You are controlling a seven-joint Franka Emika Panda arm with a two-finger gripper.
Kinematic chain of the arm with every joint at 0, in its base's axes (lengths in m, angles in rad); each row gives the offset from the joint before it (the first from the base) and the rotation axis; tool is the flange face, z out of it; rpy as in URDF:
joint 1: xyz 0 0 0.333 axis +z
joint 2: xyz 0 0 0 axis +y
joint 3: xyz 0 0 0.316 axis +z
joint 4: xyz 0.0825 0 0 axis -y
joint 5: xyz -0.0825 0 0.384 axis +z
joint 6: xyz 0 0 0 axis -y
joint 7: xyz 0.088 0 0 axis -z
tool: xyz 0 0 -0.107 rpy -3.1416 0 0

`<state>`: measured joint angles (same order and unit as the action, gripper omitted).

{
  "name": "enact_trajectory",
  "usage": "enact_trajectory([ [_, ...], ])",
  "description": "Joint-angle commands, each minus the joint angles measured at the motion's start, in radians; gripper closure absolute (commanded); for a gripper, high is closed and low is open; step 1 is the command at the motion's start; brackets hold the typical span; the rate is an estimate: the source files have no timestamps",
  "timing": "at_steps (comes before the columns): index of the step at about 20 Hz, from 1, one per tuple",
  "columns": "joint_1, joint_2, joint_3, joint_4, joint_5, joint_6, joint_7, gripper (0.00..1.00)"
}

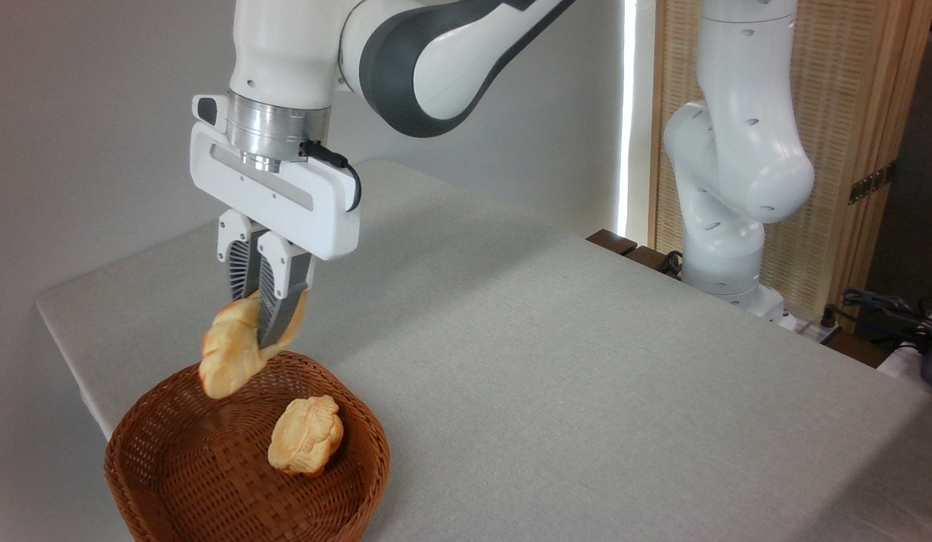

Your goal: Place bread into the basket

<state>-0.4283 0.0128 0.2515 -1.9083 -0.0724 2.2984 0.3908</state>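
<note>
Camera view has the gripper (266, 335) slightly open around the bread (229, 354) at left of centre, loaf slanting down-left with its low tip hanging above the basket (172, 482) at lower left, up-left of the bun (306, 436), so I'd guess straight down finishes it.

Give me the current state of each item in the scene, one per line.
gripper: slightly open around the bread, above the basket's far rim.
bread: held in the air, hanging tilted, not in the basket yet.
basket: upright on the table, holding one bun.
bun: resting inside the basket, right of centre.
</note>
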Motion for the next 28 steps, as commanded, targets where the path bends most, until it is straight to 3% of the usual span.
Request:
enact_trajectory([
  [1, -0.001, 0.016, 0.005, 0.012, -0.015, 0.056, 0.02, 0.0],
  [11, -0.001, 0.006, 0.023, 0.014, -0.009, 0.041, 0.016, 0.0],
  [16, -0.003, -0.02, 0.049, 0.04, -0.003, -0.143, 0.034, 0.0],
  [22, -0.003, -0.03, 0.083, 0.09, -0.004, -0.419, 0.235, 0.0],
  [25, -0.001, -0.04, 0.088, 0.094, -0.006, -0.47, 0.35, 0.0],
  [28, -0.001, -0.04, 0.092, 0.103, -0.006, -0.502, 0.401, 0.0],
])
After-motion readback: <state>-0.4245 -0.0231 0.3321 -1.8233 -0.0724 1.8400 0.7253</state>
